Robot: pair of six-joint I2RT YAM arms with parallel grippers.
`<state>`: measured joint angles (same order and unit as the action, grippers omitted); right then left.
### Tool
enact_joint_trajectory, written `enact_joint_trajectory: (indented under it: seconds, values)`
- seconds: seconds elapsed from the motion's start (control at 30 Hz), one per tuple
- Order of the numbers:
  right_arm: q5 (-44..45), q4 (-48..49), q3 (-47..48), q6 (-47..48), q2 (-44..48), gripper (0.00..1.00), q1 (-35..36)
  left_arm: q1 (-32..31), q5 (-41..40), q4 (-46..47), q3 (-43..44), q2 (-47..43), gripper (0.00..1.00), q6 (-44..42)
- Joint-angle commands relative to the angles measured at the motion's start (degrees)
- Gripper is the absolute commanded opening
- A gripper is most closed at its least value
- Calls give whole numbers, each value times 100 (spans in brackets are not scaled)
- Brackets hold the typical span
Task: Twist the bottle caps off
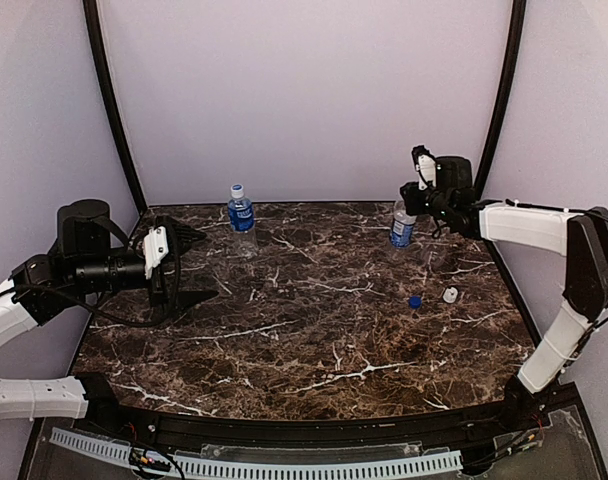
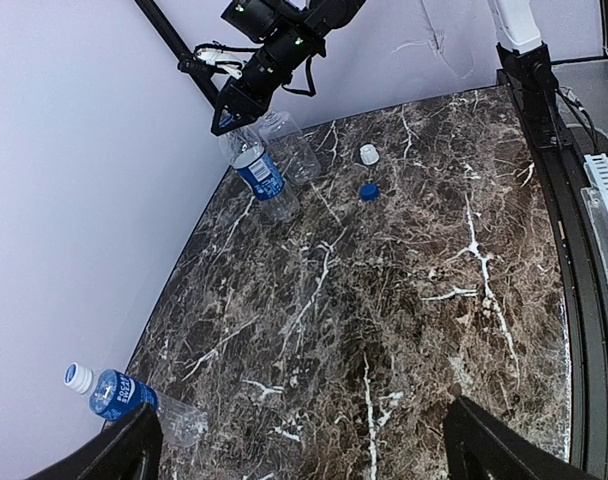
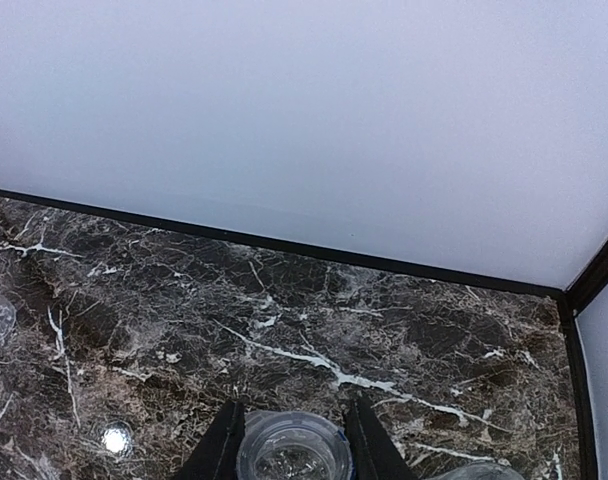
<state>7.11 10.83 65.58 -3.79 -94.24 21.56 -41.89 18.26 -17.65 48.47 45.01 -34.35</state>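
My right gripper (image 1: 412,205) is at the back right, opening around the neck of a blue-label bottle (image 1: 402,230) that leans a little. In the right wrist view its mouth (image 3: 292,450) is open, with no cap, between my fingers (image 3: 224,440). A plain clear bottle (image 2: 292,148) stands just beside it. A blue cap (image 1: 414,301) and a white cap (image 1: 450,295) lie loose on the table to the right. A second blue-label bottle (image 1: 241,212) stands at the back left with its white cap (image 1: 237,189) on. My left gripper (image 1: 189,267) is open and empty, left of that bottle.
The dark marble table (image 1: 314,330) has a black raised rim and pale walls close behind. Black frame poles (image 1: 109,100) rise at both back corners. The capped bottle also shows in the left wrist view (image 2: 124,397), at the lower left by my finger.
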Motion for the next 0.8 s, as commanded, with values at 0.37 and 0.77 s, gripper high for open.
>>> enact_joint_trajectory:
  seconds: [0.37, 0.77]
  values:
    - [-144, -1052, 816, 339, -232, 93, -15, 38, 102, -108, -101, -67, 99, 44]
    - [-1341, -1493, 2602, 758, -278, 99, 577, 869, -1050, 922, -1081, -569, 99, 1524]
